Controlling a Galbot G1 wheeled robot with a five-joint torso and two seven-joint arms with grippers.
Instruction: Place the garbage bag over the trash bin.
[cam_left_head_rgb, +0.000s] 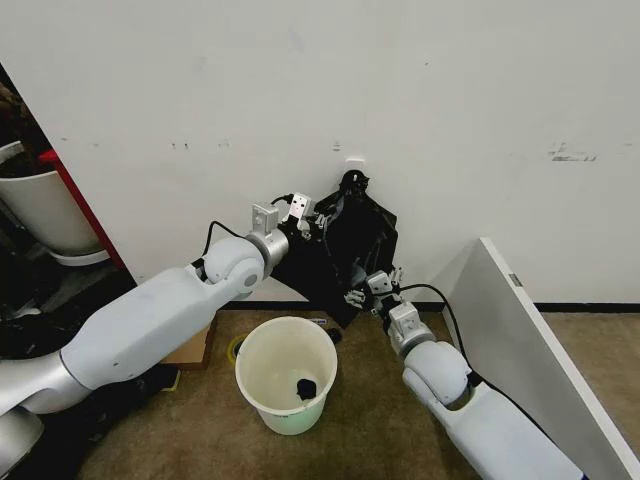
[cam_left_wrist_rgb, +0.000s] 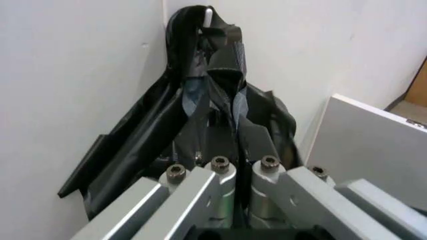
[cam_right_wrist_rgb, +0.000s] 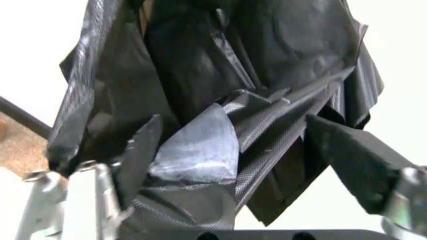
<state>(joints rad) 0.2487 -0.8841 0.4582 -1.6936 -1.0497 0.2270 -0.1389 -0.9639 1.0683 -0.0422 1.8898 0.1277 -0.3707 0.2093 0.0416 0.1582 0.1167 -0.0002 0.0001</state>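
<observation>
I am reaching my left arm up and forward toward the far wall (cam_left_head_rgb: 420, 90), elbow bent, so that my left end effector (cam_left_head_rgb: 318, 222) is sitting at the upper left edge of a bunch of black bags (cam_left_head_rgb: 350, 250) hanging from a hook (cam_left_head_rgb: 352, 160) on that wall. In the left wrist view its fingers (cam_left_wrist_rgb: 227, 145) are drawn close together with folds of black plastic pinched between them, so I am holding the garbage bag (cam_left_wrist_rgb: 220, 100) there in a narrow grip.

My right arm is rising from the near right, forearm tilted up toward the wall, and my right end effector (cam_left_head_rgb: 362, 290) is meeting the lower edge of the same black plastic. In the right wrist view its two fingers (cam_right_wrist_rgb: 347, 155) are standing wide apart, with crinkled plastic (cam_right_wrist_rgb: 220, 135) lying between them and brushing the left one; they are not closed on it.

I am not making out any readable writing or labels.

The trash bin (cam_left_head_rgb: 287, 375) is standing upright on the floor (cam_left_head_rgb: 380, 440) below both end effectors, nearer to me than the wall, with a small dark scrap (cam_left_head_rgb: 306, 386) inside. A white panel (cam_left_head_rgb: 540, 350) is leaning to the right of my right arm.
</observation>
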